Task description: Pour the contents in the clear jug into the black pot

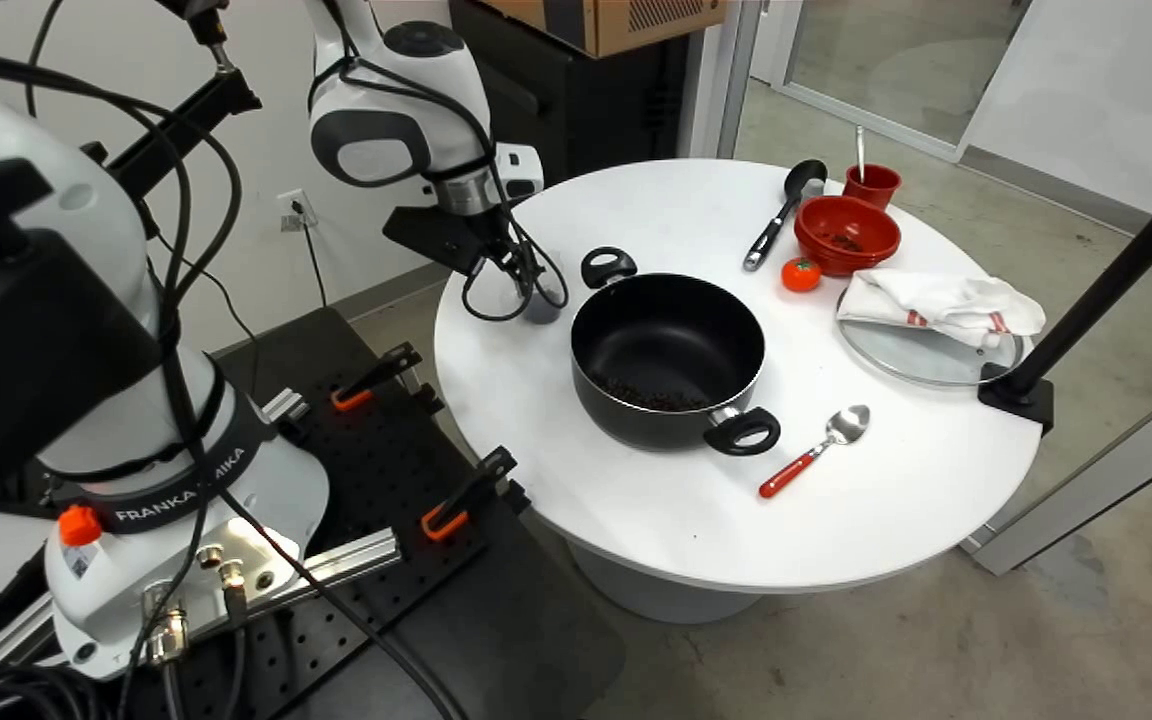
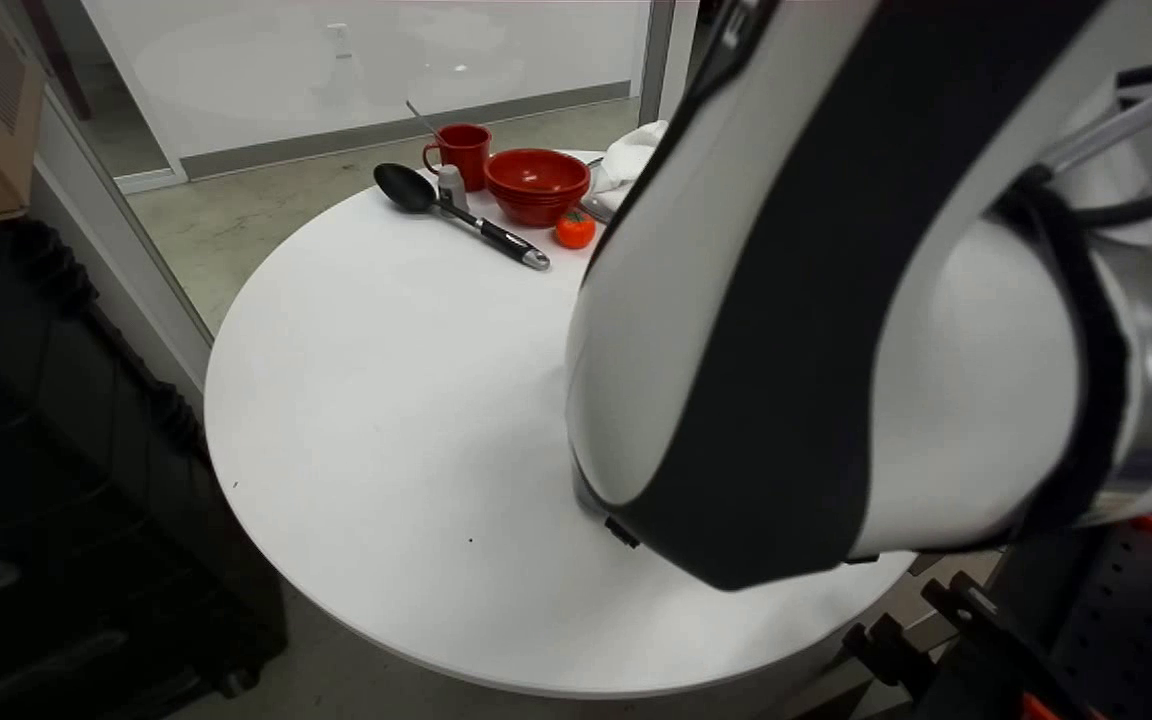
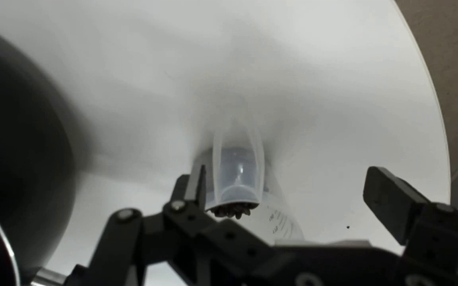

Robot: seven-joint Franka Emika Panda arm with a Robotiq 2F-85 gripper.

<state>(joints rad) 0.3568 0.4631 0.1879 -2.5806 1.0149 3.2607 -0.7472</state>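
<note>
Clear jug (image 3: 239,178) and black pot (image 1: 671,335) both stand on a round white table (image 1: 801,345), the jug just beside the pot, between it and the table's edge. Over it reaches the white arm (image 2: 786,330), covering much of the surface in an exterior view. The pot has a shiny rim and two loop handles. Near the table's edge lies a glass lid (image 1: 916,365), partly under a white cloth (image 1: 946,300) with red marks. The gripper (image 3: 286,182) is unclenched: its dark fingers stand wide apart, and the wrist view shows the jug in the gap between them, toward the finger on the pot's side; whether that finger touches it cannot be told. A black cooking spoon (image 1: 775,231) lies near a red bowl (image 2: 536,195). Near the pot lies a red-handled spoon (image 1: 814,453), and just beside the bowl stands a red mug (image 2: 464,155) with a thin handle (image 1: 860,152) sticking up out of it. The jug bears measuring marks. A tomato (image 1: 801,274) sits just beside the bowl, and a small grey container (image 2: 451,188) stands between mug and cooking spoon. Smallest are dark bits (image 3: 235,209), gathered in the jug and scattered along one side of the pot's bottom.
</note>
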